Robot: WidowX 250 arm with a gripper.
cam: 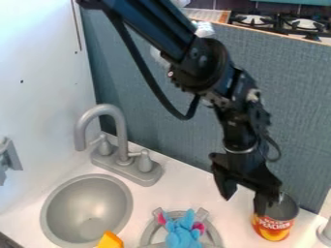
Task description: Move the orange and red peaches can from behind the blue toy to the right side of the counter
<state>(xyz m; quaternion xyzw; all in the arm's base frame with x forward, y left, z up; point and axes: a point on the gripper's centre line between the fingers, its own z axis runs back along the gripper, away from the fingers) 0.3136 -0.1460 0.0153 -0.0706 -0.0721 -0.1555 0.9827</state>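
The black gripper (244,204) hangs down at the lower right, its two fingers spread apart. One finger overlaps the left rim of an upright, open-topped tin can (273,227) with a red and yellow label; whether it touches the can or dips inside, I cannot tell. The other finger is to the left, over the white counter. Left of the gripper and lower in view, a blue plush toy (186,235) with pink ears lies on a grey burner ring (152,234). At the bottom edge, beside the sink, is part of an orange-yellow object (111,240).
A round grey sink (86,209) is set in the white counter (173,193) at the lower left, with a grey faucet (116,121) behind it. A blue-grey panel (155,131) rises behind the counter. Part of a grey object (326,233) stands at the right edge.
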